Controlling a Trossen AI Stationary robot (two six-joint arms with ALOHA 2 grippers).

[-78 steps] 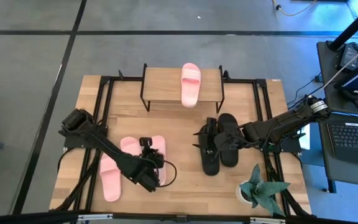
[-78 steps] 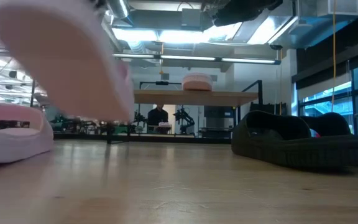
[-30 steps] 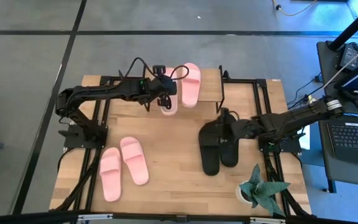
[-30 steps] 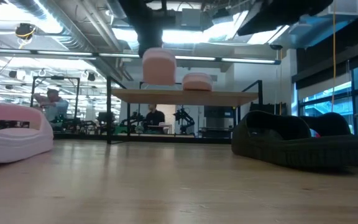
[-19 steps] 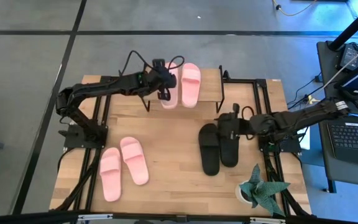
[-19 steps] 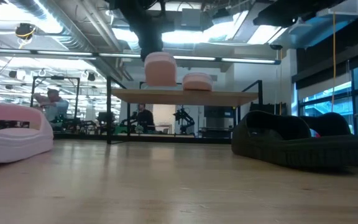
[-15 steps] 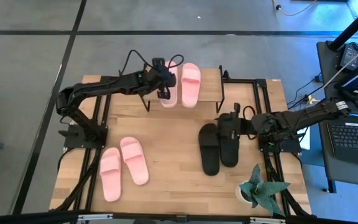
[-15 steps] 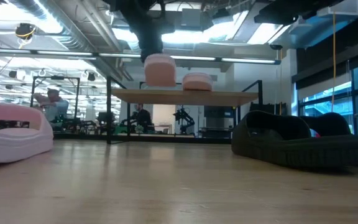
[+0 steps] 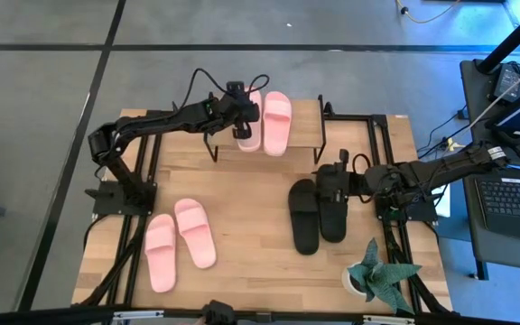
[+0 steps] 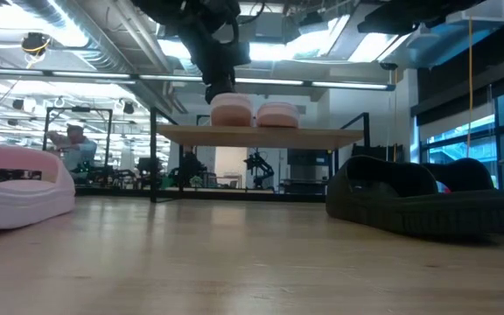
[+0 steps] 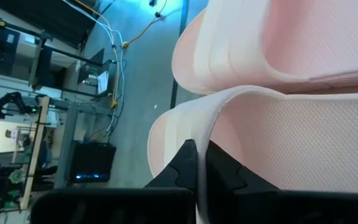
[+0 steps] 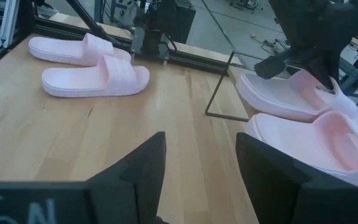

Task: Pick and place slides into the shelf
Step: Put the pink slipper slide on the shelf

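Two pink slides now sit side by side on the shelf (image 9: pixel 310 117) top at the upper centre of the high view: the one already placed (image 9: pixel 277 122), and just left of it the pink slide (image 9: pixel 249 126) my left gripper (image 9: pixel 240 110) is clenched on, pinching its strap. Its long axis runs top to bottom in the frame, parallel to its neighbour (the low view shows the two nearly touching, both down on the board). I judge the next move is simply to let go and lift straight off.

My right gripper (image 9: pixel 339 176), fingers parted and holding nothing, hangs over the black pair (image 9: pixel 319 212) right of centre on the table (image 9: pixel 251 217). The other pink pair (image 9: pixel 180 244) lies lower left, nearer my left arm. A potted plant (image 9: pixel 373 273) stands lower right.
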